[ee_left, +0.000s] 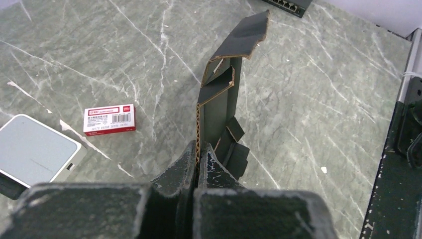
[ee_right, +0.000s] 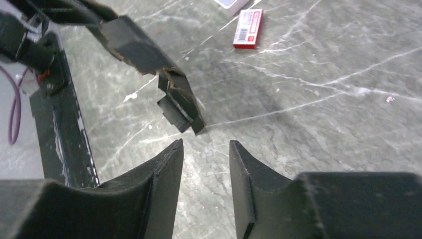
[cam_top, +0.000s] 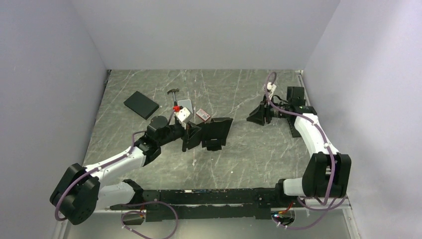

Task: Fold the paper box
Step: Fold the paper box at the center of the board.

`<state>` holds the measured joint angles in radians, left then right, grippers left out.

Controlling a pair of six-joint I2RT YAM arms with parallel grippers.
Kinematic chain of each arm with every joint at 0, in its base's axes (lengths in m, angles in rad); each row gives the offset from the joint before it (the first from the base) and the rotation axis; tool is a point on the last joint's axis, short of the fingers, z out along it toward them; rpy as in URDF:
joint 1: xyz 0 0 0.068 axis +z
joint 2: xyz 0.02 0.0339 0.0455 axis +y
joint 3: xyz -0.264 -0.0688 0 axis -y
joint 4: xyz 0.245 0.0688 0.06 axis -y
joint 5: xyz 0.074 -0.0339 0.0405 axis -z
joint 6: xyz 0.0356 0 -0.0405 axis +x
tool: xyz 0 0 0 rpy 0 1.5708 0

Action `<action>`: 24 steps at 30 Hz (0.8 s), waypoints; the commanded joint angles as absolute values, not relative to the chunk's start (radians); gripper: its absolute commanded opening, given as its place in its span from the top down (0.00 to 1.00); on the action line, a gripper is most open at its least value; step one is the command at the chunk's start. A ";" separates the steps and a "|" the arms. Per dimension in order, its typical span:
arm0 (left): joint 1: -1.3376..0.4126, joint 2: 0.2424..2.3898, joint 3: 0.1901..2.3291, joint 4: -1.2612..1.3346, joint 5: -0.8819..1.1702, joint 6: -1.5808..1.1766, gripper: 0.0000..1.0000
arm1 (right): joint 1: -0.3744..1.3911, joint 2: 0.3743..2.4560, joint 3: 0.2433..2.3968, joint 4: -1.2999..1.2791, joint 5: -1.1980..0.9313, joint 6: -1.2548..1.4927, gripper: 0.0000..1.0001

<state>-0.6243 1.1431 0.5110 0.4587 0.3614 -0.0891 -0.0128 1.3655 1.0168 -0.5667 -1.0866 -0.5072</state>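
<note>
The box (ee_left: 219, 114) was matte black with tan corrugated edges. The surface (ee_left: 323, 99) was grey-green, veined white like marble. A packet (ee_left: 109, 118) was red and white; a case (ee_left: 35, 149) silver-grey; a slab (cam_top: 141, 104) black.

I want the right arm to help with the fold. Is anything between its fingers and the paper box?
Nothing visible. Only table lies between the open right gripper and the paper box, which the left gripper pinches by one edge.
</note>
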 commanded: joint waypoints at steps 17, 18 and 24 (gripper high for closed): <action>-0.620 1.158 0.508 0.444 0.383 0.007 1.00 | 0.219 1.589 1.010 -0.085 -0.908 -0.076 0.87; -0.616 1.160 0.507 0.448 0.378 -0.022 1.00 | 0.227 1.579 1.004 -0.089 -0.919 -0.095 0.87; -0.561 1.191 0.509 0.471 0.386 -0.127 1.00 | 0.248 1.535 0.990 -0.141 -0.933 -0.175 0.85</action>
<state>-0.5930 1.1660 0.5110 0.4526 0.3771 -0.0532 0.2394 1.5883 0.9585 -0.1219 -0.9108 -0.0959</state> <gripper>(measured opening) 0.023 0.137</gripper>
